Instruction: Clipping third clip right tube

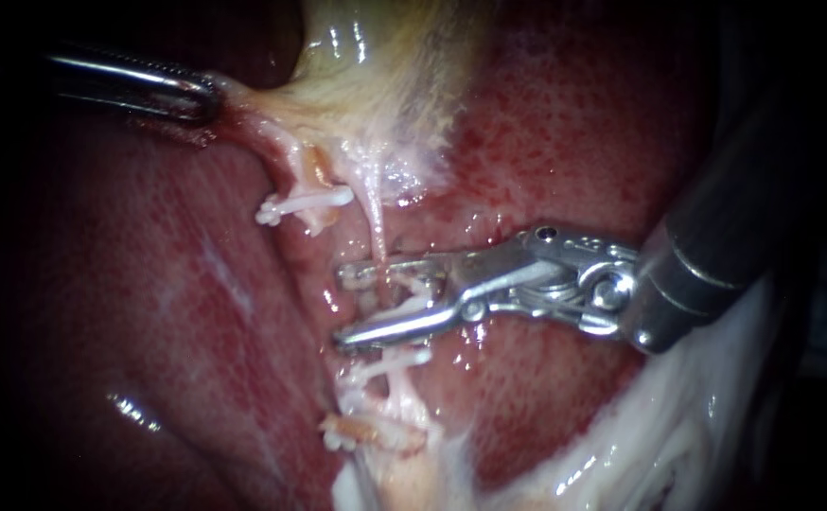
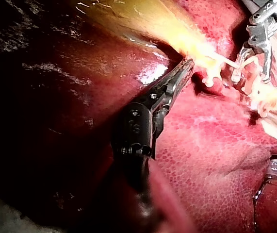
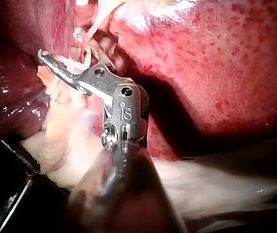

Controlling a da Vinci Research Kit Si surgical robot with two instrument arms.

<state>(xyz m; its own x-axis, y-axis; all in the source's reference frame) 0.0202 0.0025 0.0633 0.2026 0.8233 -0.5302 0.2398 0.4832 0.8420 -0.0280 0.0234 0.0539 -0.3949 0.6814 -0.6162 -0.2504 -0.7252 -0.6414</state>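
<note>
The right tube (image 1: pixel 377 220) is a thin pale strand that runs down from the gallbladder (image 1: pixel 376 66). My right instrument (image 1: pixel 341 308) straddles it with its jaws standing apart, and a white clip (image 1: pixel 412 296) sits between them, touching both, around the tube. Below them, two white clips (image 1: pixel 390 362) (image 1: pixel 366 433) lie on the same strand. Another white clip (image 1: pixel 305 202) crosses the left tube. At the upper left, my left instrument (image 1: pixel 201 95) is shut on the gallbladder's edge and holds it taut. The right wrist view shows the clip (image 3: pixel 80 60) curled between the jaws (image 3: pixel 60 43).
Red, wet liver (image 1: pixel 149 284) surrounds the tubes on both sides. Pale white tissue (image 1: pixel 678 416) lies under the right instrument's shaft. In the left wrist view, the left instrument (image 2: pixel 187 68) grips yellow tissue, and the right instrument (image 2: pixel 251 73) is ahead of it.
</note>
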